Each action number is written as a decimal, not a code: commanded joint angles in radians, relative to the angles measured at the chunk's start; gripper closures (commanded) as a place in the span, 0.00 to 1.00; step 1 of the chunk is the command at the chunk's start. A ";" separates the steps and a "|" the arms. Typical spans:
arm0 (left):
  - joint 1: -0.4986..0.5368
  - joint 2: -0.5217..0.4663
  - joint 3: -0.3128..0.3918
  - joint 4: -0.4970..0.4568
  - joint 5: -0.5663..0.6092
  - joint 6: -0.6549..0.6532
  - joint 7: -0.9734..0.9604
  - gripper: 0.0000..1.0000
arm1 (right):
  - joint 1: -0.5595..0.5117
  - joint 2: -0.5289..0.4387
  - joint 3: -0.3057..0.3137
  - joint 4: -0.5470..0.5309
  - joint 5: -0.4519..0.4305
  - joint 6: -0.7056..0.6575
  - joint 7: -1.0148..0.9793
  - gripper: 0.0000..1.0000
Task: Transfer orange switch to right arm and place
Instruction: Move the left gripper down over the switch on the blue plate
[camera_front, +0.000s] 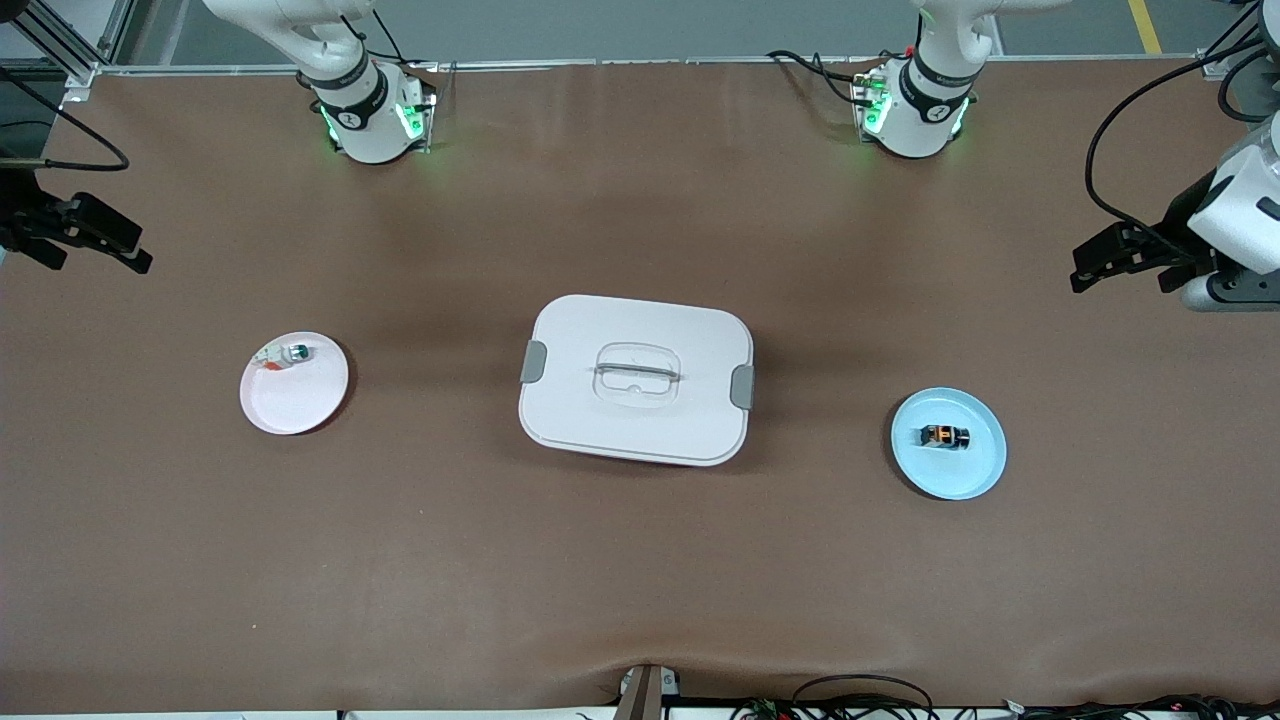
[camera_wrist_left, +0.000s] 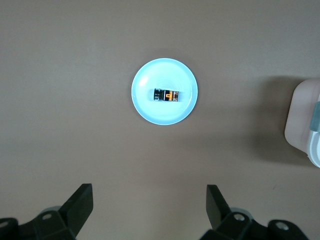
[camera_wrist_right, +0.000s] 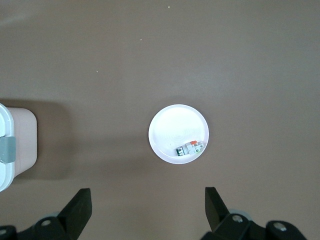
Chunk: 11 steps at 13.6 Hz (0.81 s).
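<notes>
The left gripper hangs high over the table's left-arm end, its jaws spread wide and holding nothing. Below and ahead of those jaws lies the blue plate, and on its middle rests the orange switch, lying flat, its long side set across the gap between the fingers. Farther out from the jaws, toward the table's middle, the corner of the white lidded box shows.

The right gripper hangs likewise over the right-arm end, jaws spread and empty. Ahead of them sits the white plate, carrying the white-and-teal part near its rim. That part is not the task's thing.

Judgement: the task stands at its start; the pick-up by the left arm is the step in hand, and the right arm waits.

To do it well, the left gripper should centre directly above the switch before descending, not short of it as now. As the jaws stand, they would close along the switch's long side; turning the wrist to grip across the narrow body looks sounder. The fingers must reach down inside the plate's rim without pressing or tipping the plate. The grip should take one end of the switch, leaving the other end free for the right gripper to take at the handover.
</notes>
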 joint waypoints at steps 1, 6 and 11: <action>0.000 0.008 -0.004 0.024 0.019 -0.023 0.020 0.00 | 0.001 -0.017 0.001 -0.017 0.009 0.009 -0.006 0.00; 0.001 0.012 -0.002 0.025 0.016 -0.023 0.020 0.00 | 0.003 -0.017 -0.001 -0.017 0.009 0.009 -0.008 0.00; 0.000 0.047 -0.002 0.019 0.016 -0.023 0.006 0.00 | 0.001 -0.017 0.001 -0.019 -0.008 0.002 -0.010 0.00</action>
